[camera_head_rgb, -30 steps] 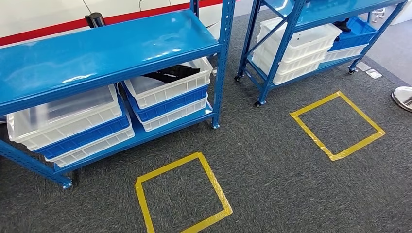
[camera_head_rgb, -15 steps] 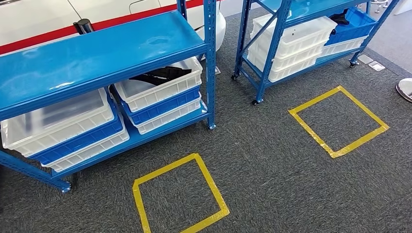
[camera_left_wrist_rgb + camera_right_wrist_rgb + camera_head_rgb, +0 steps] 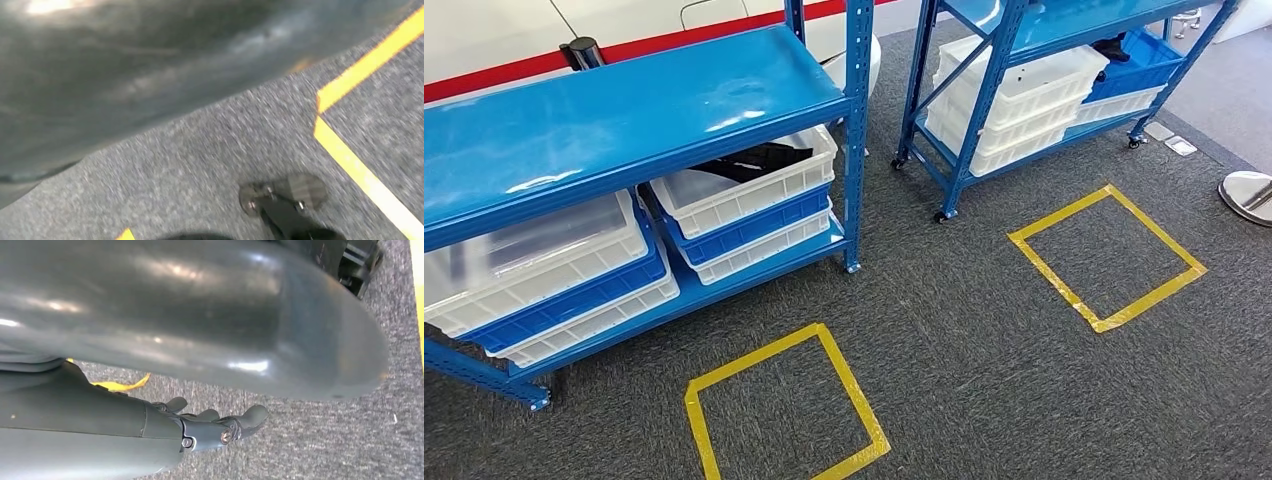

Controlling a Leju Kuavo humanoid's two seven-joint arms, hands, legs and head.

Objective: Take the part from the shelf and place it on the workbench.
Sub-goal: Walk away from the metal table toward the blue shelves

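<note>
Shift: whole head view has slid since the earlier frame; camera moved, not the shelves.
Part [image 3: 754,160]: dark, lying in top white bin [image 3: 744,180] under near shelf [image 3: 624,110].
Right hand [image 3: 215,427]: fingers apart, holding nothing, above carpet [image 3: 320,440].
Left hand: fingers cannot be told.

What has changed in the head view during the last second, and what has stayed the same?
The whole picture has shifted left and a little downward, so the camera moved, not the things. Nothing was taken hold of or let go. The black part lies as before in the top white bin on the near blue shelf. The right hand holds nothing.
</note>
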